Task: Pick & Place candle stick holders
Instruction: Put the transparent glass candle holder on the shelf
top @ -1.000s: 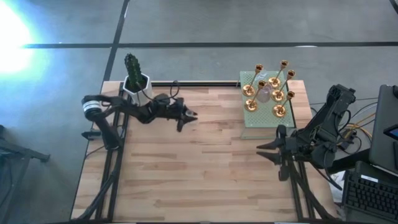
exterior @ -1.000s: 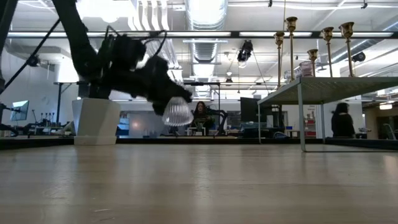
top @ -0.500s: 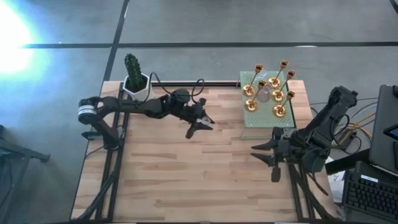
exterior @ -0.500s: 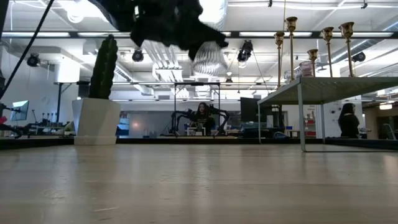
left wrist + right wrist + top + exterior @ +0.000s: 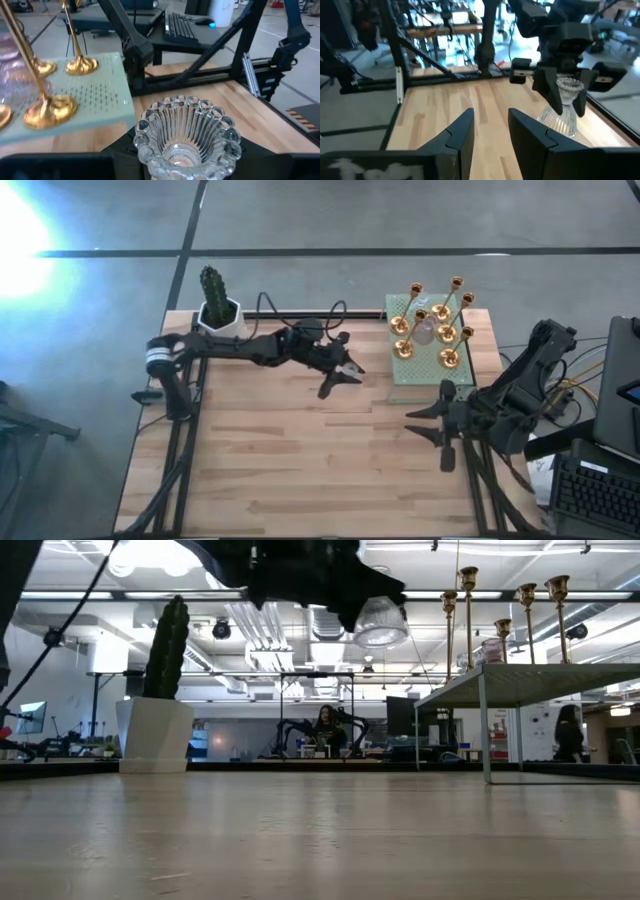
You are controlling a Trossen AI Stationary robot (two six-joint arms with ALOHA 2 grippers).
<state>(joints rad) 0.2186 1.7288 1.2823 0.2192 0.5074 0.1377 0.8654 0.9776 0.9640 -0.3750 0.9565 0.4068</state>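
Glass holder (image 5: 186,131), clear and ribbed, sat clamped in my left gripper (image 5: 340,374), raised above the table (image 5: 300,470) near the pale tray (image 5: 425,375) of gold holders (image 5: 402,348); its base was hidden. My right gripper (image 5: 432,423) waited beside that tray, fingers parted, empty.

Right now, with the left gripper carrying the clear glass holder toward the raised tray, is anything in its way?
Nothing visible on the wood between them. The left gripper holds the clear glass holder in the air, just short of the tray. On the tray itself, the gold holders crowd most of the surface. The right gripper waits beside the tray's near edge.
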